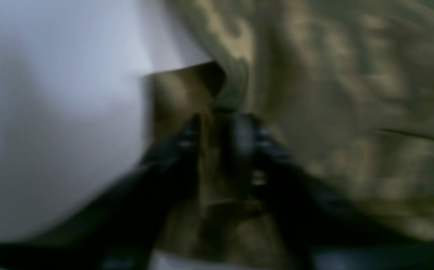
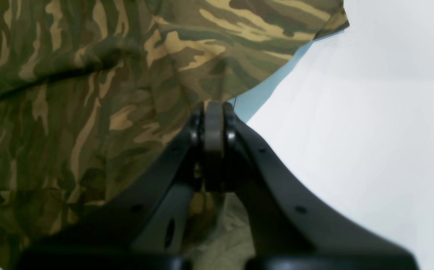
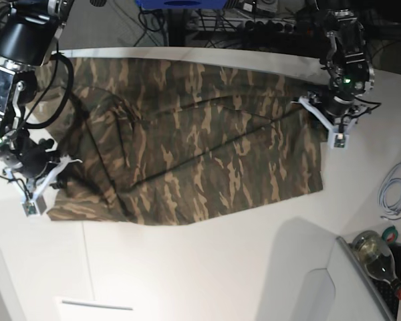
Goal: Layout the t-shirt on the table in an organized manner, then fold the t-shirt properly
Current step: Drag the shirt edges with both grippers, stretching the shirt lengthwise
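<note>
The left pincer (image 1: 217,127), seen from its own wrist, is blurred; we make out two dark fingers (image 1: 187,138) with a gap between them and camouflage cloth showing in that gap, but we cannot tell whether they grip it or stand clear of it. The shirt (image 1: 333,112) fills the right and middle of this view, its edge running up beside the white worktop (image 1: 51,112) on the left.

From the right wrist, the right pincer (image 2: 213,112) is pressed fully closed, and its tips sit right at the shirt's edge, with the cloth drawn to a point there; we take it to be pinching the hem. The shirt (image 2: 89,93) covers the left and upper part of the view, rumpled with long creases, and the worktop (image 2: 371,131) lies bare to the right.

In the base view, the shirt (image 3: 194,160) is spread wide across the worktop (image 3: 207,267), long folds crossing its middle. The right pincer (image 3: 43,184) is at the shirt's lower corner on this view's left, touching the cloth. The left pincer (image 3: 334,124) sits at the shirt's edge on this view's right, near its upper corner. A white cable (image 3: 394,190) and a bottle (image 3: 377,254) lie well apart from the shirt, toward the lower right.
</note>
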{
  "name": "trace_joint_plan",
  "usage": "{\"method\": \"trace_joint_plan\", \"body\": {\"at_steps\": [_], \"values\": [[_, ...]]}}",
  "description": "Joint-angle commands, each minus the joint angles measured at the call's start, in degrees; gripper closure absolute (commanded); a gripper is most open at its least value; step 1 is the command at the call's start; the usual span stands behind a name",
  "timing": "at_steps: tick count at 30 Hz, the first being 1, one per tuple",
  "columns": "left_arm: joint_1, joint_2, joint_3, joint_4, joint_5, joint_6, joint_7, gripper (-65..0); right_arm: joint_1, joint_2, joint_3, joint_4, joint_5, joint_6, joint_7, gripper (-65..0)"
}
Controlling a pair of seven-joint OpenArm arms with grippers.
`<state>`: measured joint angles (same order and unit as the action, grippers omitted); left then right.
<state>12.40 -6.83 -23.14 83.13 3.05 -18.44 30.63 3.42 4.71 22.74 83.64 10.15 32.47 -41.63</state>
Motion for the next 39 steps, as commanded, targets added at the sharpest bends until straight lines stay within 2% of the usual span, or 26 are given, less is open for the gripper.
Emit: {"method": "trace_joint_plan", "body": {"at_steps": [1, 3, 7, 10, 14, 18, 23, 30, 39], "values": [[-0.6, -0.5, -0.9, 1.2, -0.2, -0.1, -1.1, -29.8, 0.8, 0.7, 0.1, 1.0, 0.7, 0.1, 1.1, 0.0], [-0.8, -0.5, -2.6, 2.5, -0.2, -0.1, -1.1, -33.9, 0.8, 0.7, 0.1, 1.0, 0.7, 0.1, 1.1, 0.0], [-1.5, -0.6, -3.6, 6.8, -0.3, -0.2, -1.1, -33.6, 0.8, 0.7, 0.1, 1.0, 0.7, 0.1, 1.1, 0.0], [-5.4, -0.9, -3.7, 5.9, -0.3, -0.2, -1.1, -33.6, 0.8, 0.7, 0.1, 1.0, 0.7, 0.1, 1.1, 0.0], [-14.6, -1.4, -4.1, -2.9, -0.3, -0.2, -1.1, -34.6, 0.8, 0.7, 0.1, 1.0, 0.7, 0.1, 1.1, 0.0], [-24.7, -1.9, -7.2, -17.2, -0.3, -0.3, -1.4, -34.6, 0.8, 0.8, 0.1, 1.0, 0.7, 0.1, 1.1, 0.0], [-32.2, -3.2, -11.0, -30.6, -0.3, -0.3, -1.7, -34.6, 0.8, 0.8, 0.1, 1.0, 0.7, 0.1, 1.1, 0.0], [-36.2, -3.4, -10.9, -42.5, -0.1, -0.2, -11.5, -34.6, 0.8, 0.5, 0.1, 1.0, 0.7, 0.1, 1.1, 0.0], [-39.9, -4.1, -10.8, -56.2, 0.2, -0.1, -18.8, -33.4, 0.8, 0.8, 0.1, 1.0, 0.7, 0.1, 1.1, 0.0]]}}
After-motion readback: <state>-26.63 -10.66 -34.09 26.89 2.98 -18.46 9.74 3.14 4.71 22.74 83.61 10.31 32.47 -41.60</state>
